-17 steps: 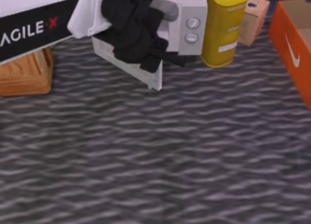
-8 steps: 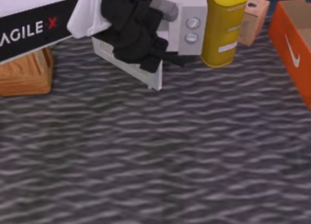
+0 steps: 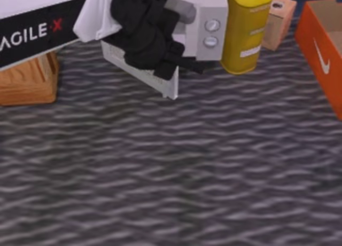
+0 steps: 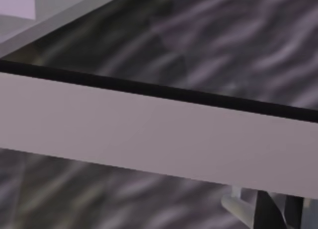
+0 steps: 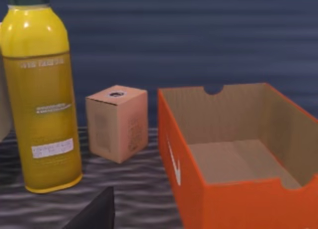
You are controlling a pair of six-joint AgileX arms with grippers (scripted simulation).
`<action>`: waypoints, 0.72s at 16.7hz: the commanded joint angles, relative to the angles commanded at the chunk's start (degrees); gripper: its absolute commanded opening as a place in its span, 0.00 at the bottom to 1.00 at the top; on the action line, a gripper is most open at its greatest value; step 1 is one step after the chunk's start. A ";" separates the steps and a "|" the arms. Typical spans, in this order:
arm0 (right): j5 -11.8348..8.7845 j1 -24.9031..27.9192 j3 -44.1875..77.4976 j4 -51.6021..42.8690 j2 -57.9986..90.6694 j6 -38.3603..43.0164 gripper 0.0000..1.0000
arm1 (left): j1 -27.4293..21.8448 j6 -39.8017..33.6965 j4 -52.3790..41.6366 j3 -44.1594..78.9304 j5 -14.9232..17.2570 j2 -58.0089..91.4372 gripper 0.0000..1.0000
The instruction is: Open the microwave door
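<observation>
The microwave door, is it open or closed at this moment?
Open. The microwave door stands swung out at an angle from the microwave, its free edge toward the table's middle, with the left gripper at it.

Yellow bottle (image 5: 42,97) upright, small tan carton (image 5: 116,122) beside it, open orange shoebox (image 5: 238,189) nr carton.

Even, diffuse lighting throughout; no glare. Soft shadow beneath the microwave door (image 3: 141,70) on the grey table (image 3: 176,171). Left wrist view filled by a blurred, close pale panel edge. Right wrist view evenly lit, mild softness on the yellow bottle (image 5: 42,92).
</observation>
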 joint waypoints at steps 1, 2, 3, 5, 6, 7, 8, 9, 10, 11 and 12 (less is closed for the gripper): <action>0.00 0.00 0.00 0.00 0.00 0.00 1.00 | 0.23 0.66 0.13 -0.43 0.34 -0.39 0.00; 0.00 0.00 0.00 0.00 0.00 0.00 1.00 | 0.60 1.70 0.30 -1.12 0.87 -0.96 0.00; 0.00 0.00 0.00 0.00 0.00 0.00 1.00 | 1.05 2.99 0.50 -1.98 1.54 -1.65 0.00; 0.00 0.00 0.00 0.00 0.00 0.00 1.00 | 2.00 5.82 0.93 -3.80 3.03 -3.10 0.00; 0.00 0.00 0.00 0.00 0.00 0.00 1.00 | 2.41 7.05 1.12 -4.58 3.69 -3.72 0.00; 0.00 0.00 0.00 0.00 0.00 0.00 1.00 | 2.71 7.94 1.24 -5.16 4.19 -4.17 0.00; 0.00 0.00 0.00 0.00 0.00 0.00 1.00 | 2.85 8.35 1.30 -5.43 4.42 -4.36 0.00; 0.00 0.00 0.00 0.00 0.00 0.00 1.00 | 2.85 8.36 1.30 -5.43 4.42 -4.37 0.00; 0.00 0.00 0.00 0.00 0.00 0.00 1.00 | 2.85 8.36 1.30 -5.43 4.42 -4.37 0.00; 0.00 0.00 0.00 0.00 0.00 0.00 1.00 | 2.85 8.36 1.30 -5.43 4.42 -4.37 0.00; 0.00 0.00 0.00 0.00 0.00 0.00 1.00 | 2.85 8.36 1.30 -5.43 4.42 -4.37 0.00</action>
